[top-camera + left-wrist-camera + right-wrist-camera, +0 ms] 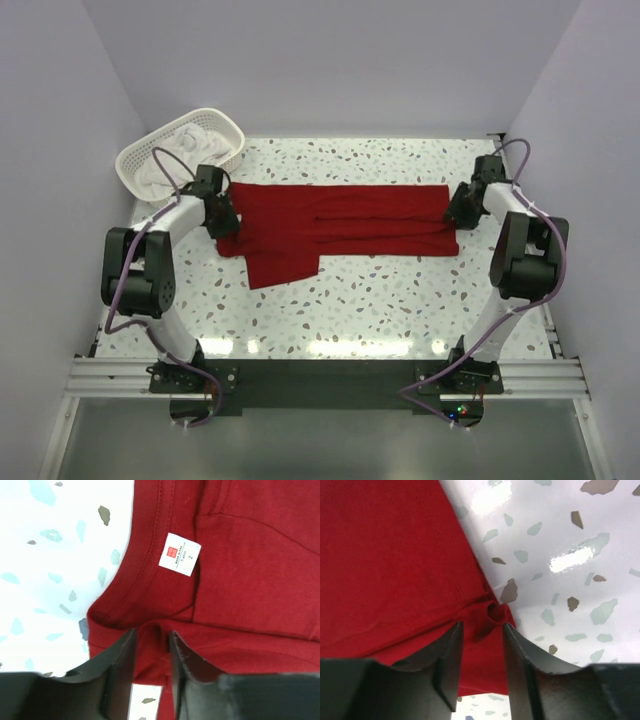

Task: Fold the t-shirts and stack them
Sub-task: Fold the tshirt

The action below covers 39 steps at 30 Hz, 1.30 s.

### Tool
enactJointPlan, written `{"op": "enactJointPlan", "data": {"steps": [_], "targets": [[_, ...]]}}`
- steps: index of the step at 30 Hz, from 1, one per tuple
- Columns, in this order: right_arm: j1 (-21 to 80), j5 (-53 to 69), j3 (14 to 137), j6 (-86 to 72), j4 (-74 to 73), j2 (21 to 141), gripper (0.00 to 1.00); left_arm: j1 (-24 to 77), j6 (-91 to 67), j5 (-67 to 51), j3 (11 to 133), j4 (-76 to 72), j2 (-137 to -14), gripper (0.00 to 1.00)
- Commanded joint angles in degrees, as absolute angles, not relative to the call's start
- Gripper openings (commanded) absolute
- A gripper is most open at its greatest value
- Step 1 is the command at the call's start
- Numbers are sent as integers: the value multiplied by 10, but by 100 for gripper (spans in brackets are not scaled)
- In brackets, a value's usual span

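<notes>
A deep red t-shirt (340, 225) lies on the speckled table folded into a long band, with one flap (280, 265) sticking out toward the near side. My left gripper (222, 215) is at its left end, by the collar. In the left wrist view the white neck label (179, 554) shows, and the jaws (151, 637) stand apart with a slack ridge of red cloth (250, 555) between them. My right gripper (462, 208) is at the band's right end. Its jaws (480, 627) are also parted around a small pucker of the shirt's corner (385, 555). White t-shirts (190, 140) lie in the basket.
A white lattice basket (150, 165) stands at the back left corner, just behind my left arm. Walls close in the table on the left, back and right. The speckled tabletop (380, 310) lies bare between the shirt and the arm bases.
</notes>
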State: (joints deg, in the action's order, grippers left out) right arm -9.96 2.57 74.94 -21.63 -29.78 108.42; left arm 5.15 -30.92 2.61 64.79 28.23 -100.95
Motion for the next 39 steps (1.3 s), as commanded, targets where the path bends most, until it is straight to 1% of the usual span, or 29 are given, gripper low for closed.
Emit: {"op": "enactJointPlan", "data": {"steps": [1,2,3,4,7,9,10,12,13,15,17,20,22,23,24,27,35,37,38,39], "targets": [[-81,2,776,-197,-314,1028,45,46,-311,46,650,278,-950,43],[-71,-10,773,-199,-323,1019,50,47,-309,48,651,282,-933,45],[-65,-15,771,-199,-329,998,53,47,-303,51,650,291,-923,48],[-49,-18,762,-200,-333,986,59,47,-301,54,648,295,-913,50],[-10,-30,726,-203,-344,936,66,61,-294,55,627,312,-865,57],[14,-33,703,-204,-344,909,69,77,-294,62,610,327,-824,61],[23,-31,678,-203,-344,882,70,102,-296,70,591,331,-810,64],[51,-27,650,-204,-339,854,72,137,-310,84,564,344,-778,67],[71,-24,623,-205,-337,826,75,178,-318,103,556,349,-771,67],[91,-7,587,-205,-332,800,78,225,-344,105,528,354,-759,68],[123,-1,567,-208,-331,768,80,249,-365,114,504,348,-758,68],[159,-2,531,-210,-327,732,80,286,-378,134,476,334,-777,62],[177,22,505,-214,-322,721,80,307,-382,151,470,323,-794,57],[181,27,498,-215,-318,713,80,311,-383,157,470,319,-809,56],[185,32,484,-216,-317,709,80,316,-383,165,470,309,-816,51],[196,40,465,-218,-313,698,80,319,-384,174,468,286,-837,45],[205,58,440,-213,-308,680,80,321,-398,184,450,255,-890,44],[206,62,436,-213,-304,680,80,322,-401,184,443,245,-902,37],[206,63,435,-214,-302,680,80,322,-399,184,446,246,-906,31],[206,64,433,-215,-301,680,80,324,-399,185,449,249,-909,20]]}}
